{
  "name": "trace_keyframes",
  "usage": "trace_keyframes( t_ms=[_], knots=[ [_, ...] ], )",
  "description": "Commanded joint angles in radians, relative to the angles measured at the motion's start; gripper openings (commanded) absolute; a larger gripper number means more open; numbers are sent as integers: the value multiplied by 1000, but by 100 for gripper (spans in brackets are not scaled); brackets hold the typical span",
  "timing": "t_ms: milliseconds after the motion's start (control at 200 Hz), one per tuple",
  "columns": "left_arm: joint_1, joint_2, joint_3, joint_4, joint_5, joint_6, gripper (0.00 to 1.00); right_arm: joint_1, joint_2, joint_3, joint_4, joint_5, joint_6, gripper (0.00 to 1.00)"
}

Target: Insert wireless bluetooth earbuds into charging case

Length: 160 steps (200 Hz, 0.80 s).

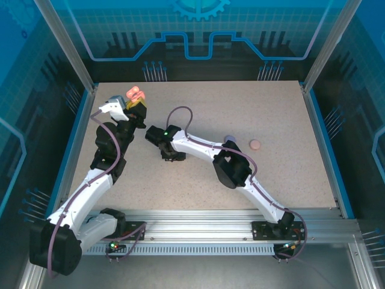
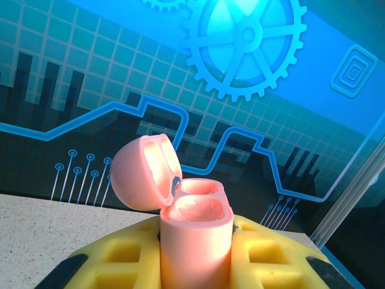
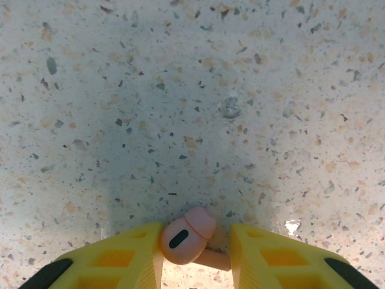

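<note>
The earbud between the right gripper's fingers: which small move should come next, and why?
Probably close the right gripper snugly on the earbud before lifting: it sits between the fingers, close to the table, and the grip looks unsure. The left gripper holds the pink case open, both wells empty.

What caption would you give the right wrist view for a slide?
Pale pink plastic earbud between the right gripper's yellow fingers above a speckled tabletop.
</note>
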<state>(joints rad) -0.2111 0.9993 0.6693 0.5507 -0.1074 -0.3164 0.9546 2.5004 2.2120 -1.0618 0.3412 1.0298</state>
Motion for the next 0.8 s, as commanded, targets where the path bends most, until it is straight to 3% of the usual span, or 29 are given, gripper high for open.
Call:
trace_keyframes(
  t_ms=[0, 290, 540, 795],
  knots=[
    [4, -11, 22, 18, 22, -16, 0, -11, 33, 14, -64, -27, 53, 34],
    [4, -13, 29, 14, 30, -20, 0, -31, 58, 50, -13, -4, -122, 36],
    [4, -14, 29, 8, 35, -16, 0, -50, 6, -54, 67, -32, -321, 37],
    [3, -4, 28, 9, 38, -18, 0, -66, 7, -71, 92, -83, -347, 37]
  ],
)
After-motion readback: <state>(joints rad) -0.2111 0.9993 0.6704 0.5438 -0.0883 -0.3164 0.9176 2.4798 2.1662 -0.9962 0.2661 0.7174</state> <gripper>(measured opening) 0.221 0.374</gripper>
